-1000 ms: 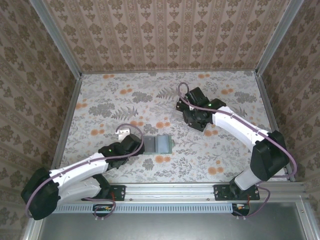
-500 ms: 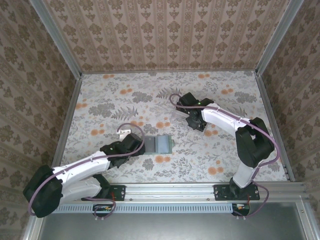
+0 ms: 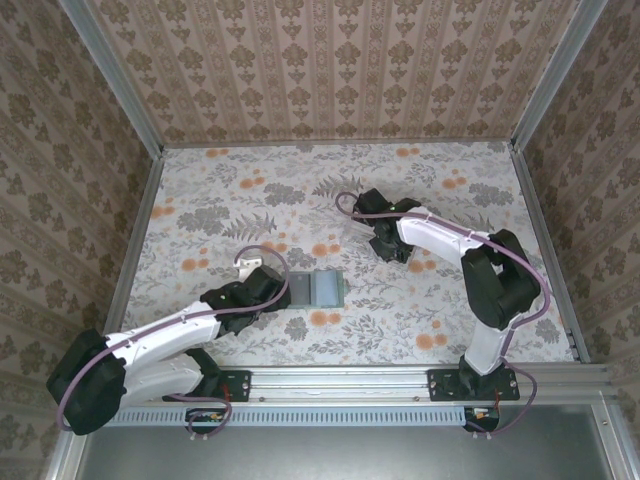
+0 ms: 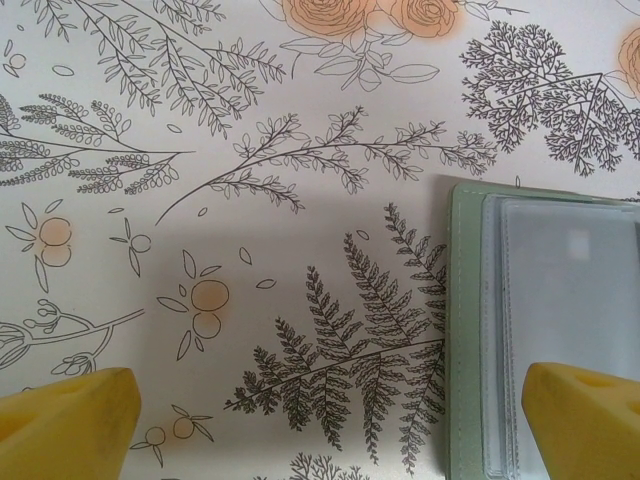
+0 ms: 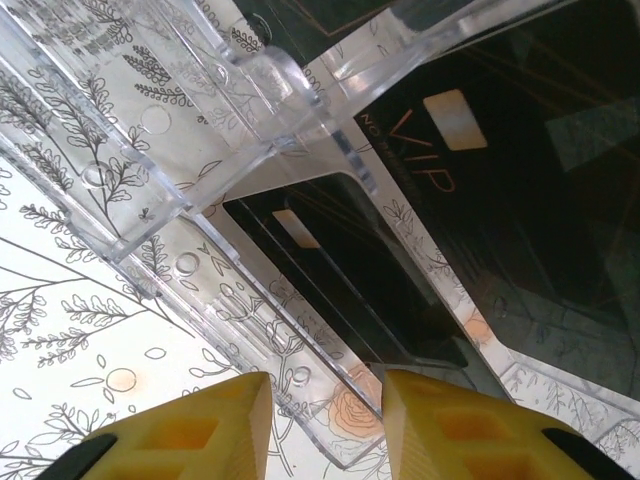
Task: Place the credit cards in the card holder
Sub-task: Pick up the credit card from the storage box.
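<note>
at the far right of the flowered worktop, the right arm has swung in over the last second and folded tighter, so its wrist now hangs low above the clear plastic tray. the right claw has been narrowing as it came. its yellow fingers stand half closed, with the tray's near rim showing in the gap. i cannot tell whether they have bitten on anything yet. the black credit cards lie stacked inside the tray just beyond those fingertips, and another black card marked vip shows through the clear wall behind.

nearer the middle, the grey-green card holder lies flat and opened, its clear pocket facing up. the left claw has not stirred. it waits fully spread beside the holder, one fingertip over the holder's edge, gripping nothing.

to my eye this is the reach for a card. no card has left the tray, so the filling of the holder has not begun.
</note>
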Robot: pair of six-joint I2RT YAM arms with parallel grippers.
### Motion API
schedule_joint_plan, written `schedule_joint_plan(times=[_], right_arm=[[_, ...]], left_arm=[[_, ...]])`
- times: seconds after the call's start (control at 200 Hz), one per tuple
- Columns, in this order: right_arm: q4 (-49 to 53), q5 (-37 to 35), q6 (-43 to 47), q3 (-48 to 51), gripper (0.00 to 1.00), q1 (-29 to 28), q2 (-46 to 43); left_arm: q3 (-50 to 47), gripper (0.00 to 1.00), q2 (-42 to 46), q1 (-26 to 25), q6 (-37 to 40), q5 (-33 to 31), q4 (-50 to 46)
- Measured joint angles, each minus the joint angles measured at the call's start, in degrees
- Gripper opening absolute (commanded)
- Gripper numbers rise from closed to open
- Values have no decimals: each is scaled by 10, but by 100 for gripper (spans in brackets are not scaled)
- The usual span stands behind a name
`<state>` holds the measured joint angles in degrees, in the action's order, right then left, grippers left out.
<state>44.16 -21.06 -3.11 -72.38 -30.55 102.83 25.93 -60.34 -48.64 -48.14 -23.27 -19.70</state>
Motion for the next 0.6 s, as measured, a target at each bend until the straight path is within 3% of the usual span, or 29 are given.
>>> schedule_joint_plan(times=[0.28, 0.6], right_arm=[[0, 0, 2, 0, 15, 0, 5], [12, 10, 17, -12, 11, -2, 5]], left_arm=[[0, 100, 0, 1, 0, 0, 0], [0, 100, -2, 4, 0, 2, 1]])
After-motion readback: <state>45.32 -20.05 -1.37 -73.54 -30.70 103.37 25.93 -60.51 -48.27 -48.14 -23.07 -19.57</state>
